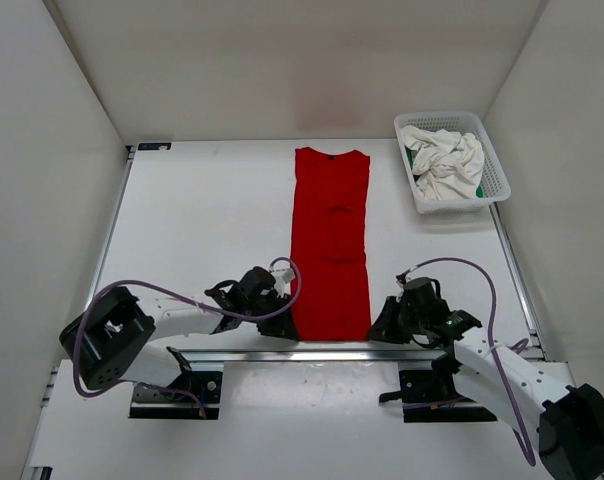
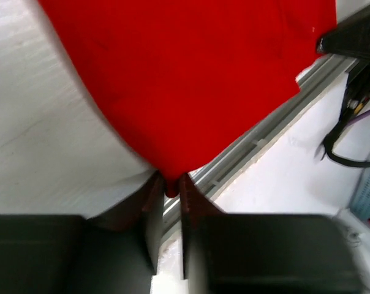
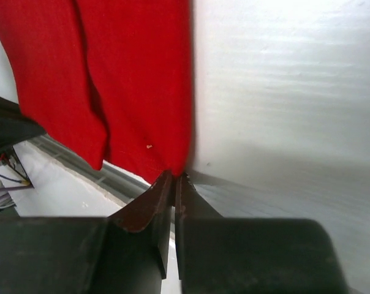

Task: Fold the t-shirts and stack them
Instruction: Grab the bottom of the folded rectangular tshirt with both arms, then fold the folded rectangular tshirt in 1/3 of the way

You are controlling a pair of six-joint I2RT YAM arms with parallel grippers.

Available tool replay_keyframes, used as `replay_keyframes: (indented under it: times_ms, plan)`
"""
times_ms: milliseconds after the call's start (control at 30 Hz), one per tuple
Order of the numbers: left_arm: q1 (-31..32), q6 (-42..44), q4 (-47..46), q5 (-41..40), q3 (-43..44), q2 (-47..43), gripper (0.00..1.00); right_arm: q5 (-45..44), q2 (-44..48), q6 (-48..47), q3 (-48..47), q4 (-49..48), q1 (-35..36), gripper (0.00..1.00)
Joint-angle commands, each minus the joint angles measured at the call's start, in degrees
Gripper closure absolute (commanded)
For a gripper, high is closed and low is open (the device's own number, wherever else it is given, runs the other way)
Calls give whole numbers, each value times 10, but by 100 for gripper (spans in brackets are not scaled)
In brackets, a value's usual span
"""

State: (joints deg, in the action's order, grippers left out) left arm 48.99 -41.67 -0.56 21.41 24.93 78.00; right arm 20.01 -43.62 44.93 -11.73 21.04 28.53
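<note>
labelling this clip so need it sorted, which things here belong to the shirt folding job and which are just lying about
Job: red t-shirt; white t-shirt and a sliver of green t-shirt, both in the basket; left end effector and right end effector, each pinching a near corner of the red one.
Lying about: basket; table; metal rail.

**Left wrist view.** Your left gripper [image 2: 169, 185] enters from the bottom edge. Its two dark wedge-shaped fingers [image 2: 149, 205] are pressed together on the lowest corner of the bright red soft cloth t-shirt [image 2: 191, 79]. From that pinched corner the shirt widens upward and fills about a third of the view, and its left edge is blurred. Left of the shirt lies the white table surface [image 2: 32, 135]. Just below the shirt's right-hand edge, a silver grooved metal rail [image 2: 252, 144] runs diagonally. Right of the shirt you see a black blocky machine part [image 2: 356, 30] and a looped black cable [image 2: 332, 157].
</note>
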Motion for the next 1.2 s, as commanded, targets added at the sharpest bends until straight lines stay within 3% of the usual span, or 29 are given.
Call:
replay_keyframes:
  times_ms: [0,33,133,300,433,567,733,900,1033,1167]
  plan:
    - [4,2,-8,-1,5,-3,80,-1,2,24,7,-11,24,100]
    - [3,1,-6,0,1,-7,89,-3,-2,31,7,-9,35,100]
    - [-6,-7,5,-3,-16,-30,100,-10,2,44,2,1,63,100]
    - [-14,-14,60,4,-63,-115,100,-10,34,73,-18,54,120,100]
    - [-25,-23,116,22,-69,-174,100,1,39,37,-71,77,87,100]
    - [-57,-10,155,18,-1,-195,100,-4,-16,-43,-151,87,35,100]
    - [-136,17,137,18,127,-131,100,16,-98,-128,-222,21,-78,100]
    - [-180,50,124,-36,270,26,100,28,-218,-166,-316,-36,-150,100]
    - [-209,56,133,-35,383,163,100,27,-338,-164,-383,-93,-177,100]
    - [-216,63,155,-72,471,230,100,31,-422,-157,-427,-127,-191,100]
